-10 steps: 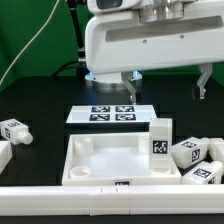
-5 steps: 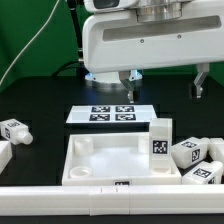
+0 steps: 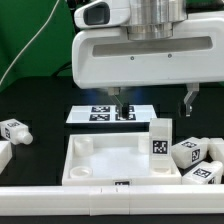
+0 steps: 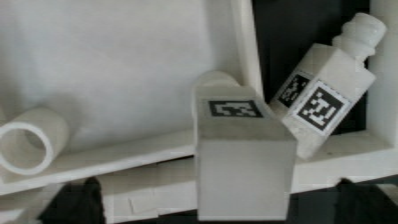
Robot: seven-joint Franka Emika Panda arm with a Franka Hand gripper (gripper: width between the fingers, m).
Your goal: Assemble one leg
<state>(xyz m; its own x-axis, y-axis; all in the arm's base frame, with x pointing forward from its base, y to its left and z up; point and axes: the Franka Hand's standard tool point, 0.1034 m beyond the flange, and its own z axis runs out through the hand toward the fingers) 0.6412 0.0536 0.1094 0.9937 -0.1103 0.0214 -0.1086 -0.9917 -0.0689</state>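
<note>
table [image 3: 40, 105] black, green backdrop [image 3: 15, 25] behind; hand [image 3: 153, 102] spread apart, empty, over upright leg [image 3: 160, 138] in corner of white tray [image 3: 75, 160].

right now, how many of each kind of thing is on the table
legs: 4 (one upright, one lying at the exterior view's left, two lying at its right)
square tray-like panel: 1
marker board: 1
long white bar in front: 1
total: 7; a cut-off white piece at the left edge is left out, unclear
</note>
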